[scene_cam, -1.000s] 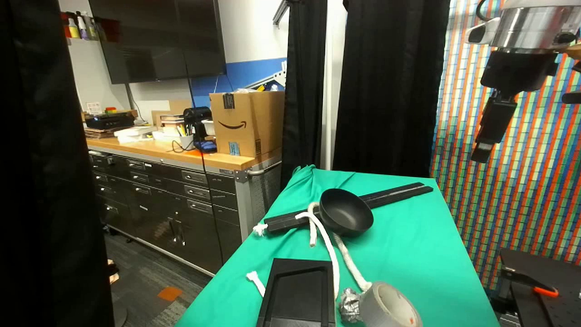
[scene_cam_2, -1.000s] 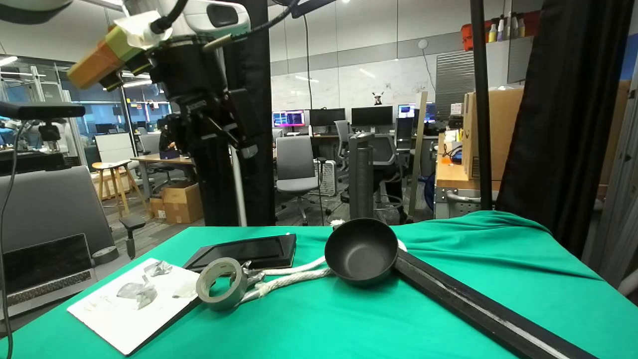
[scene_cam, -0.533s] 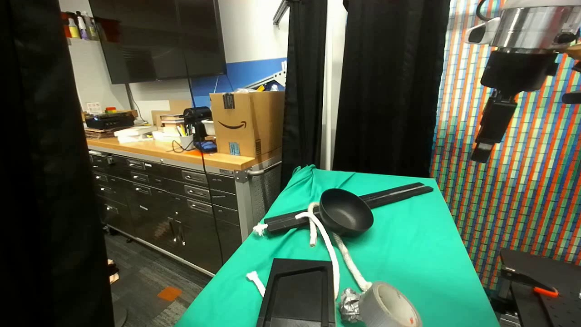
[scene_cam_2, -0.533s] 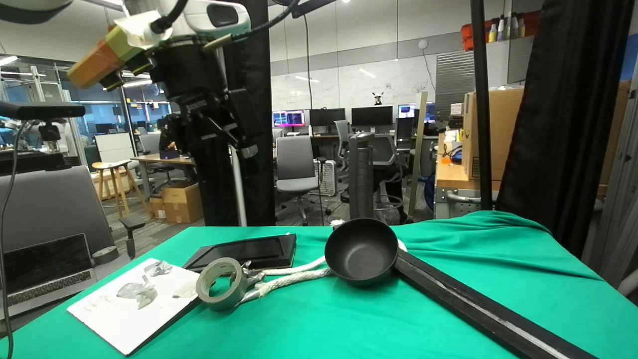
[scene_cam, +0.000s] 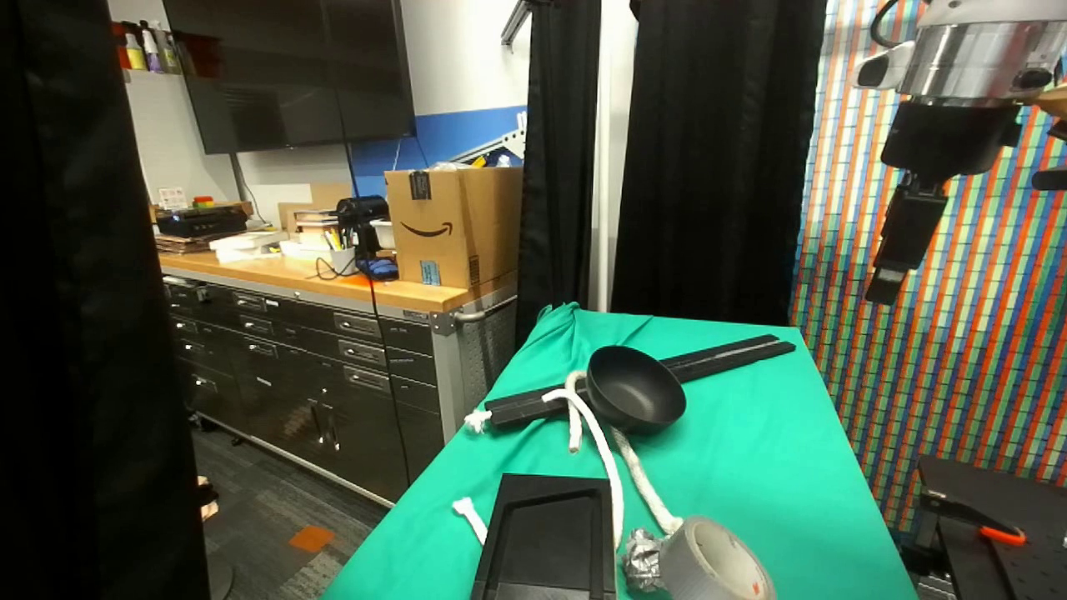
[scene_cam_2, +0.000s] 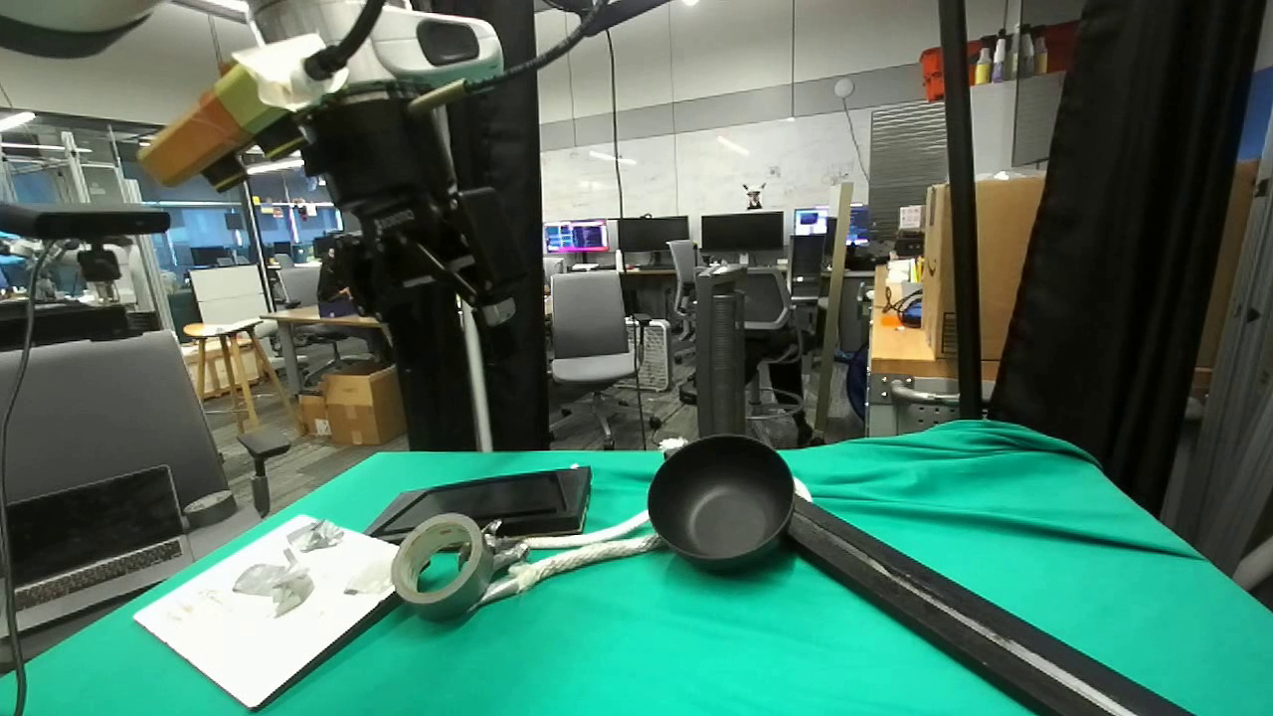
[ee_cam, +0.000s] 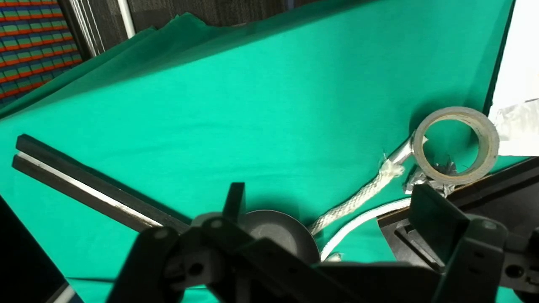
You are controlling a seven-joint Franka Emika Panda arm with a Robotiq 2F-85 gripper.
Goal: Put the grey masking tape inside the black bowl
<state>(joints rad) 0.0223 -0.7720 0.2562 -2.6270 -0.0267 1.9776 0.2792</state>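
Note:
The grey masking tape (scene_cam: 693,568) (scene_cam_2: 469,587) is a thick ring at the near end of the green table. In an exterior view it stands tilted beside the white rope. It also shows at the right in the wrist view (ee_cam: 489,145). The black bowl (scene_cam: 638,390) sits tilted against the long black stick, its hollow facing up; it also shows in an exterior view (scene_cam_2: 721,502). In the wrist view the bowl (ee_cam: 290,231) is partly hidden by my left finger. My gripper (ee_cam: 335,202) is open and empty, high above the table in both exterior views (scene_cam_2: 433,298) (scene_cam: 885,287).
The long black stick (scene_cam_2: 955,607) lies across the table under the bowl. A flat black device (scene_cam: 546,533) and white rope (scene_cam: 646,483) lie close to the tape. A white board (scene_cam_2: 254,622) with scraps lies at the table edge. Crumpled silver tape (scene_cam: 643,560) touches the roll.
My gripper has moved down slightly in the last half second. The tape and the bowl have not moved.

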